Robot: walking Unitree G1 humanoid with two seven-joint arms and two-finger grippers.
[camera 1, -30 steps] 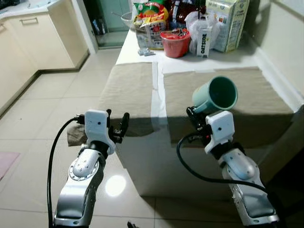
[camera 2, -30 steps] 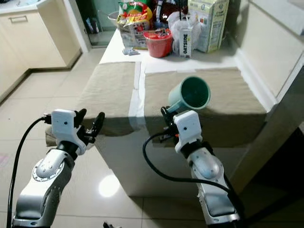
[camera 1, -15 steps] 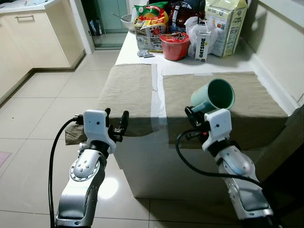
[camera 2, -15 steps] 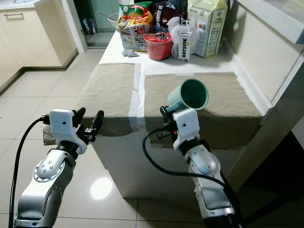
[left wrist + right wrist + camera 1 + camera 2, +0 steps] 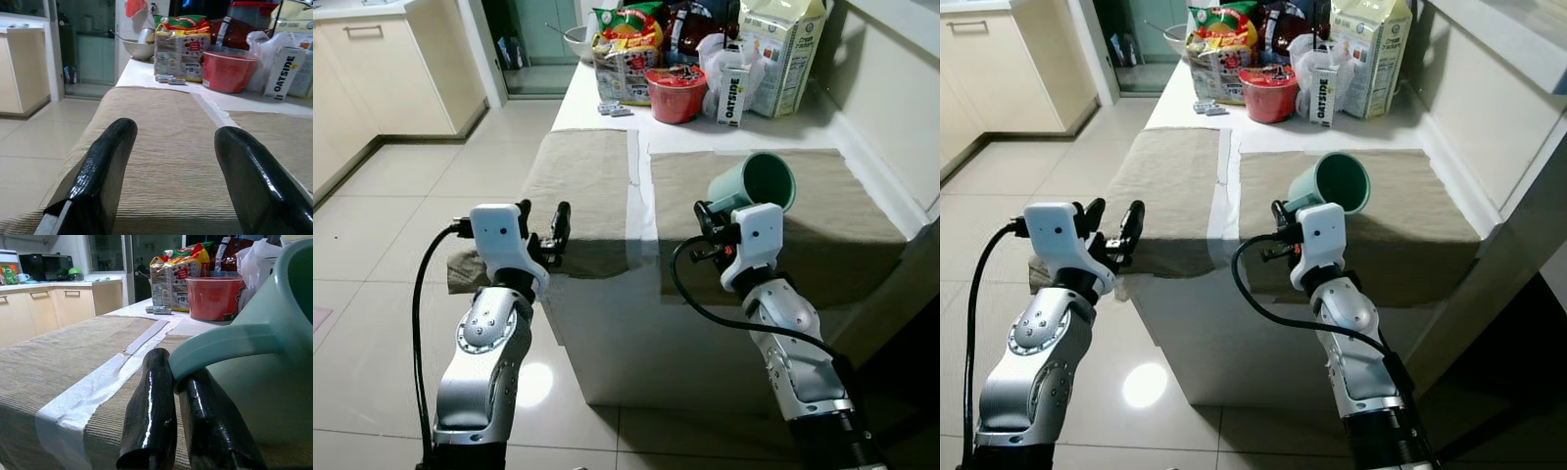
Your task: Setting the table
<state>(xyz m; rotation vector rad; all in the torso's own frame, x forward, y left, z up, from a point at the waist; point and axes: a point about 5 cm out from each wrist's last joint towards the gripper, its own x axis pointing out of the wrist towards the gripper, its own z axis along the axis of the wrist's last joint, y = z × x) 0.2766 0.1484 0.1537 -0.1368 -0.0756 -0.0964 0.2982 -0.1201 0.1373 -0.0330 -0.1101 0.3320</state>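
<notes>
Far left: cream kitchen cabinets (image 5: pixel 372 69) and a pale tiled floor (image 5: pixel 382 245), well apart from the work.

Left hand (image 5: pixel 540 231) — fingers spread wide, holding nothing, poised at the near edge of the left placemat (image 5: pixel 582 186). The wrist view shows both black fingers (image 5: pixel 100 169) low over that mat's woven cloth.

Tabletop (image 5: pixel 607 108): white, long, running away from the robot. Two beige placemats lie side by side at its near end, a bare white strip between them; both are laid flat, the left one hanging slightly over the near edge.

Right hand (image 5: pixel 705 220) — fingers pinched narrow on the handle of the green mug (image 5: pixel 754 186). The mug is carried tilted, mouth facing up and toward the near right, above the near part of the right placemat (image 5: pixel 822 206). Whether its base touches the cloth cannot be told from the pictures; it looks raised.

Far end of the tabletop: snack bags (image 5: pixel 625 49), a red bowl (image 5: pixel 675 93), an Oatside carton (image 5: pixel 734 93), a white plastic bag (image 5: pixel 717 49), a large carton (image 5: pixel 783 54), clustered together.

Progress, by judgement: mats placed; the mug is in hand but not yet stood upright on its mat — no plates or cutlery are on either mat, so most of the setting remains.
</notes>
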